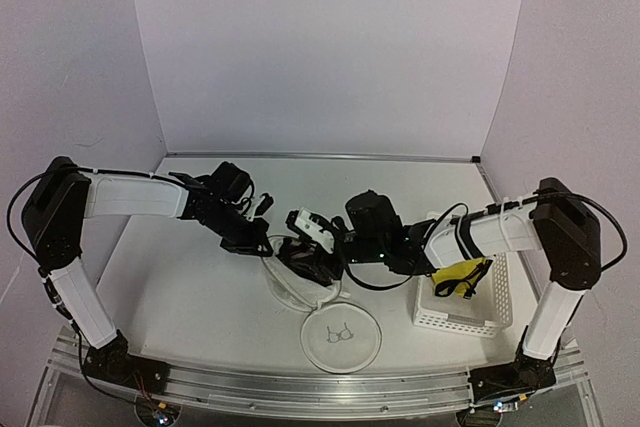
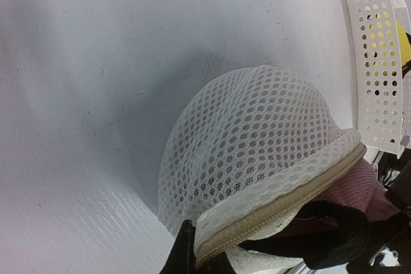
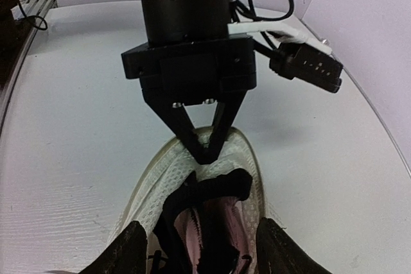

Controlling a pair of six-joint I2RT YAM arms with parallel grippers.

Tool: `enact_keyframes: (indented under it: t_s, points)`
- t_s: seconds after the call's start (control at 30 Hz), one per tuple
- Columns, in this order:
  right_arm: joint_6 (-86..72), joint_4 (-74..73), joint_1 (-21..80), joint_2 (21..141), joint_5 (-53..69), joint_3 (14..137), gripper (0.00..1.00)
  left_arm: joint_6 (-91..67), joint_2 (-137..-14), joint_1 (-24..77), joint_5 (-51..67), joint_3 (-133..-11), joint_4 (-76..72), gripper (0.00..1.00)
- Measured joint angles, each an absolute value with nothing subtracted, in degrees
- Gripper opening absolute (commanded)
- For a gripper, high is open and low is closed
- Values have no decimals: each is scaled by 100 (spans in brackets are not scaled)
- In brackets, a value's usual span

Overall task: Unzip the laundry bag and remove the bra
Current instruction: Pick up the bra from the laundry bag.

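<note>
The laundry bag (image 1: 290,287) lies at the table's middle, unzipped, with its round flap (image 1: 342,337) showing a bra outline folded out toward me. My left gripper (image 1: 260,244) is shut on the bag's zipper rim (image 2: 282,200), with its fingertips (image 2: 185,248) pinching the edge; the right wrist view shows this pinch (image 3: 209,151). The bra (image 3: 221,222), black and pink, sits in the bag's opening and also shows in the left wrist view (image 2: 353,200). My right gripper (image 3: 204,251) is open, its fingers on either side of the opening and the bra.
A white perforated plastic basket (image 1: 440,319) stands at the right under the right arm, holding a yellow and black item (image 1: 462,275). It also shows in the left wrist view (image 2: 379,81). White walls close off the back and both sides.
</note>
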State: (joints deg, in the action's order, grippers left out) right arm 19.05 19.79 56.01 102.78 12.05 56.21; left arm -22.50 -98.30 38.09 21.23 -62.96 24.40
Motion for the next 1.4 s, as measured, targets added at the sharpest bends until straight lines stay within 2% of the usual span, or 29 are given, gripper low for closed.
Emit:
enact_keyframes:
  t_s: [0.43, 1.4]
  points:
    - [1791, 1531, 5354, 10597, 1675, 5802, 56, -2250, -9830, 3804, 2128, -6296, 2436, 0]
    - [1953, 1520, 5310, 10621, 1367, 5813, 60, -2250, -9830, 3804, 2128, -6296, 2399, 0]
